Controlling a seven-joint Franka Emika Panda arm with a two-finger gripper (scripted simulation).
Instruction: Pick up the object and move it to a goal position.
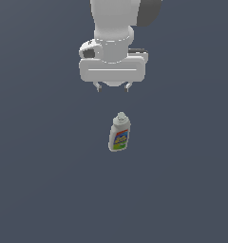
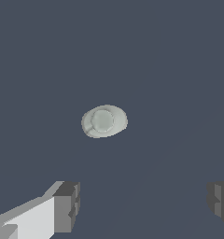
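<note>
The small white bottle (image 1: 119,134) stands upright on the dark grey surface, its capped neck up and its blue, red, yellow and green label facing the exterior view. My gripper (image 1: 113,88) hangs above and behind it, apart from it, jaws open and empty. In the wrist view the bottle (image 2: 104,121) shows from above as a pale oval with a round cap. It lies ahead of the two fingertips (image 2: 67,205), outside the gap between them, and the gripper (image 2: 144,203) holds nothing.
The flat dark grey surface (image 1: 40,180) spreads all around the bottle. No other object shows in either view.
</note>
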